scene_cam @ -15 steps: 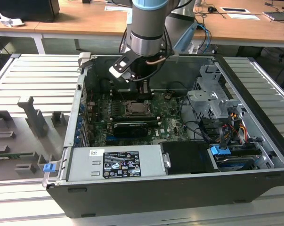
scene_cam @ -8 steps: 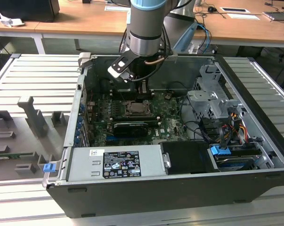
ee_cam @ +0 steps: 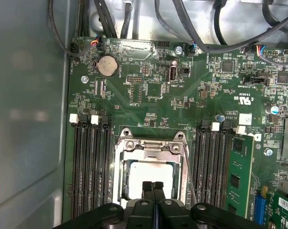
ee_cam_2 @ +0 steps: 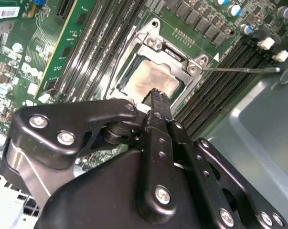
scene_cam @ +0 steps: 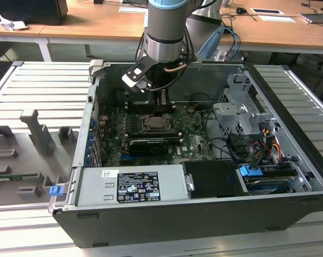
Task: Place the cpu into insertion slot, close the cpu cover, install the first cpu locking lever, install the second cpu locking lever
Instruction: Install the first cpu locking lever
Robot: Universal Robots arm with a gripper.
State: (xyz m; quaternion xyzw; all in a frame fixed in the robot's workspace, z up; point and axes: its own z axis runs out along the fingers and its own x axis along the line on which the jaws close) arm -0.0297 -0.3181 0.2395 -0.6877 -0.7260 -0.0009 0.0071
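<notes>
The cpu (ee_cam: 151, 172) sits in the insertion slot (ee_cam: 126, 177), framed by the lowered cpu cover (ee_cam: 151, 145). In the first wrist view the gripper (ee_cam: 153, 187) hangs over the chip's edge, fingers pressed together with nothing between them. The second wrist view shows a thin lever (ee_cam_2: 239, 69) jutting from the socket's corner above the memory slots. The exterior view shows the arm (scene_cam: 164, 27) reaching into the open case (scene_cam: 290, 160).

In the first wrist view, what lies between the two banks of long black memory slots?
The insertion slot lies there, with the cpu in it and the silvery cpu cover framing the chip, as the first wrist view shows.
</notes>
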